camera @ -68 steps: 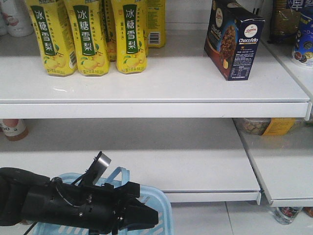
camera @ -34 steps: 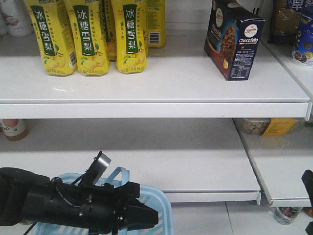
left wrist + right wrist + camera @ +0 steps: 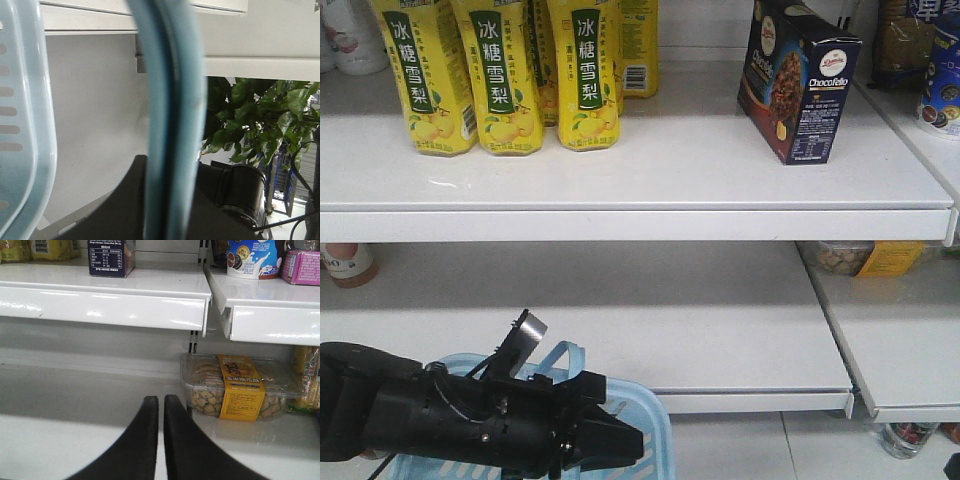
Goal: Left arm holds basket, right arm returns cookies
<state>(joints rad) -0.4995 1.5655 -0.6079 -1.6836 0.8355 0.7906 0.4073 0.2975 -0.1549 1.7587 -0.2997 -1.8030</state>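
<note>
The cookies (image 3: pixel 798 80) stand on the top shelf (image 3: pixel 650 160). Below it, the left claw (image 3: pixel 620 440) grips the basket (image 3: pixel 655 425) handle; the right claw (image 3: pixel 161 405) is pinched together, empty.

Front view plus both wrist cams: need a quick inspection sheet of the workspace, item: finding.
Surface: white upper shelf, bare in the middle; lower shelf bare but for a jar at its left end.
Job's things: cookies upright on the upper shelf's right end; basket low at front, its handle crossing the left wrist view.
Clutter: yellow bottles upper left; clear snack tub on the lower side shelf.
Grippers: left gripper over the basket, grip hidden; right gripper fingers together, holding nothing.
Cables: thin wires on the left arm.
Surroundings: potted plant.
</note>
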